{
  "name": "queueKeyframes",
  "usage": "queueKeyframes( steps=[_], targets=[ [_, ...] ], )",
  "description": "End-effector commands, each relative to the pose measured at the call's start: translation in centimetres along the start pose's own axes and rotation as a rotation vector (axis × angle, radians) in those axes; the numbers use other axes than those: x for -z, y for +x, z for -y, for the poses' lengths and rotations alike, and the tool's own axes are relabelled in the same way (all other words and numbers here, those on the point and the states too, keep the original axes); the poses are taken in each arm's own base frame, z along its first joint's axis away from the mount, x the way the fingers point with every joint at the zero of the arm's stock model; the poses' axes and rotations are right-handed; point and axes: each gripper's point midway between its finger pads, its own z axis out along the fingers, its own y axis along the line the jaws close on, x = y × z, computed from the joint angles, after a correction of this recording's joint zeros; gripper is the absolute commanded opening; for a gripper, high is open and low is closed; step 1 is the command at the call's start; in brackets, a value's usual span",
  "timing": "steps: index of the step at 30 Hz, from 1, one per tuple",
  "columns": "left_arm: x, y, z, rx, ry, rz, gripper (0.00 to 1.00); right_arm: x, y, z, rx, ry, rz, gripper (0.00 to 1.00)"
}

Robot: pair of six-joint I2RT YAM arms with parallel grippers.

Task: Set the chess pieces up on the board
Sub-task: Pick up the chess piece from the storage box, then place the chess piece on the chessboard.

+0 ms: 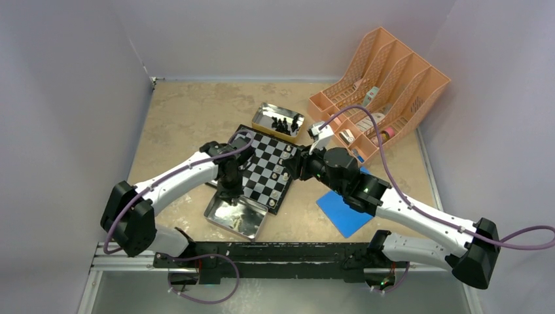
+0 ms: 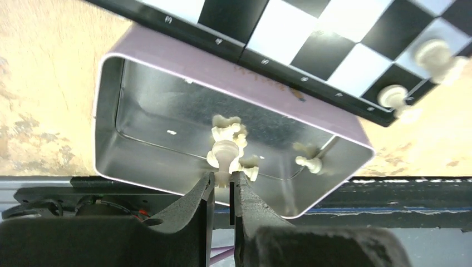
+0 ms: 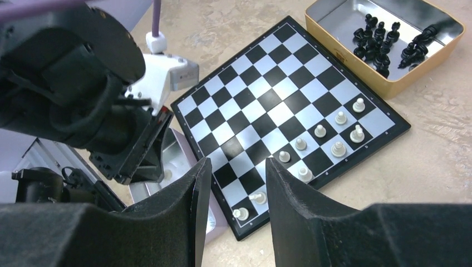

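A: Left gripper [image 2: 224,186]?
B: Pinched narrowly on a cream chess piece [image 2: 225,151] over the silver tin [image 2: 111,161], just beside the board [image 1: 265,173].
A: Right gripper [image 3: 234,178]?
B: Parted, above the board; border markings unreadable.

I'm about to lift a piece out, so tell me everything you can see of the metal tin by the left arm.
The tin is a shallow, shiny, silver-looking metal rectangle with rounded corners, lidless, flat on the table. Its far rim meets the near edge of the board; touching or tucked under, I cannot tell. A few cream pieces lie inside, and the left gripper has its fingers closed on one.
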Motion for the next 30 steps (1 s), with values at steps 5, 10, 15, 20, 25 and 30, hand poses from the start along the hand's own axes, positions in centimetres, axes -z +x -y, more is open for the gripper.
queueKeyframes(
  steps=[5, 10, 15, 20, 25, 30],
  targets=[
    [2.3, -6.1, 3.1, -0.110, 0.042, 0.142, 0.07, 1.2, -0.9, 0.0, -0.021, -0.002, 0.044, 0.43],
    [2.0, -9.7, 5.3, -0.155, 0.055, 0.192, 0.07, 1.5, -0.7, 0.2, -0.020, -0.003, 0.042, 0.43],
    [0.7, -12.4, 7.4, -0.180, 0.090, 0.206, 0.07, 1.9, -1.0, -0.6, -0.003, -0.044, 0.031, 0.44],
    [-1.7, -13.3, 8.6, -0.201, 0.096, 0.180, 0.09, 2.5, -1.3, -0.3, 0.001, -0.030, 0.046, 0.45],
    [-3.1, -13.8, 9.3, -0.215, 0.103, 0.168, 0.14, 2.7, -1.3, 0.0, 0.001, -0.019, 0.050, 0.46],
    [-3.3, -13.5, 9.3, -0.223, 0.102, 0.141, 0.30, 2.0, -0.8, 0.8, -0.032, 0.030, 0.045, 0.45]
  ],
)
